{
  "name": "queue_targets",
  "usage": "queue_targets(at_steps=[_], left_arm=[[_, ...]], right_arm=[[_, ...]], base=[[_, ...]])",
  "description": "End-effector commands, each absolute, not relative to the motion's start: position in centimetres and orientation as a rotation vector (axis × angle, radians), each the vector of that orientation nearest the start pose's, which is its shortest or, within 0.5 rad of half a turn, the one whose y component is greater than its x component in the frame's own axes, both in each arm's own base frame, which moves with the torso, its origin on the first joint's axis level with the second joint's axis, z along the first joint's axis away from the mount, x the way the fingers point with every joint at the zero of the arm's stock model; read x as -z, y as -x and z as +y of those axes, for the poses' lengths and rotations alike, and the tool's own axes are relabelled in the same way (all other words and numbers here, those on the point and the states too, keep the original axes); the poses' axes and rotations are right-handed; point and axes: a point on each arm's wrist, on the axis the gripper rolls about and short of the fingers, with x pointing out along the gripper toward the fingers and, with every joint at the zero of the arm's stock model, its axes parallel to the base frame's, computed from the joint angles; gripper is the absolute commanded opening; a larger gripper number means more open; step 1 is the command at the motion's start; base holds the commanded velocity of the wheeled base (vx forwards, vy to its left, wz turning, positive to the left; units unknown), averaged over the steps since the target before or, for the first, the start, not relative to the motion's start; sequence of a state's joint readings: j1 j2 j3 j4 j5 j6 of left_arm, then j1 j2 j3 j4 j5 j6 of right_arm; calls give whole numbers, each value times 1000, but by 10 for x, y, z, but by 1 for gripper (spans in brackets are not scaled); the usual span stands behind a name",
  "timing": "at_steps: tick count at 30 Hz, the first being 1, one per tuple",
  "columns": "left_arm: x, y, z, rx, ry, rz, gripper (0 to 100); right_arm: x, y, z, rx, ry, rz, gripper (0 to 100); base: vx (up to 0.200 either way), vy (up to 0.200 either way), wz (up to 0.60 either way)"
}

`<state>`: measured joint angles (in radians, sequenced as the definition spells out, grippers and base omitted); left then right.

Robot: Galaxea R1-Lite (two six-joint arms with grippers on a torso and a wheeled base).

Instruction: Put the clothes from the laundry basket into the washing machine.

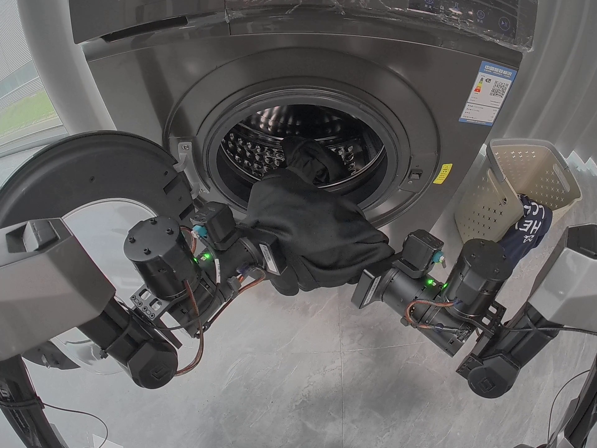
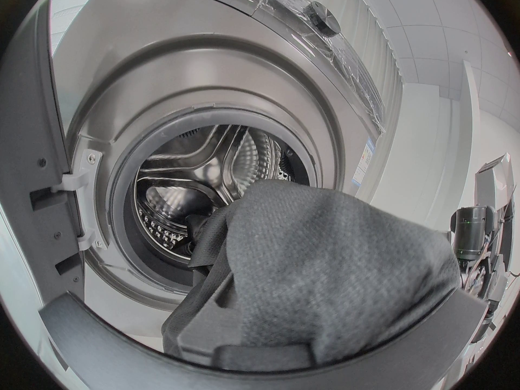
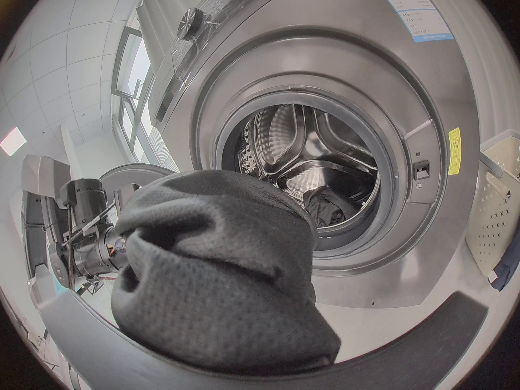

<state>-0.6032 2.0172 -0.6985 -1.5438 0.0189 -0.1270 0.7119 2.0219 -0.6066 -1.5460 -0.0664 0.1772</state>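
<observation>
Head view: a black knitted garment (image 1: 311, 225) stretches from the mouth of the grey front-loading washing machine (image 1: 373, 63) over the left gripper (image 1: 277, 266) and right gripper (image 1: 373, 284).
Left wrist view: the cloth hides the jaws, so I cannot tell their state.
Right wrist view: likewise hidden, cannot tell.

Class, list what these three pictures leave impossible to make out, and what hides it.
Head view: whatever lies deeper in the beige perforated plastic laundry basket, behind its wall and a navy printed garment.
Every view: whether the left gripper and right gripper clamp the black knitted garment draped over them.
</observation>
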Motion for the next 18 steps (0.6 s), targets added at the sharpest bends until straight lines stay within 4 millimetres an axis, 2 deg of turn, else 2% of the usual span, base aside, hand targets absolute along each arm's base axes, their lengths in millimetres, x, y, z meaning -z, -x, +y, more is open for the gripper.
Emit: queue_targets(at_steps=[1,2,3,8,12,18], left_arm=[[-155,-284,-193,591,203,-218,0],[-155,-284,-193,591,203,-218,0],[-155,-284,-193,591,204,-220,0],[-157,-284,-192,588,206,-224,0],[-162,-278,-186,582,208,-234,0],[-158,-248,-171,617,190,-174,0]], right_arm=[[-122,-251,217,-663,-217,-60,0],[-122,-251,217,-663,-217,-61,0],[-123,-251,218,-665,-218,-64,100],[-131,-243,212,-677,-221,-75,100],[-122,-214,188,-766,-124,-8,100],[-108,-187,162,-811,-70,92,100]], base=[[0,0,0],[0,0,0],[0,0,0],[0,0,0],[0,0,0],[0,0,0]])
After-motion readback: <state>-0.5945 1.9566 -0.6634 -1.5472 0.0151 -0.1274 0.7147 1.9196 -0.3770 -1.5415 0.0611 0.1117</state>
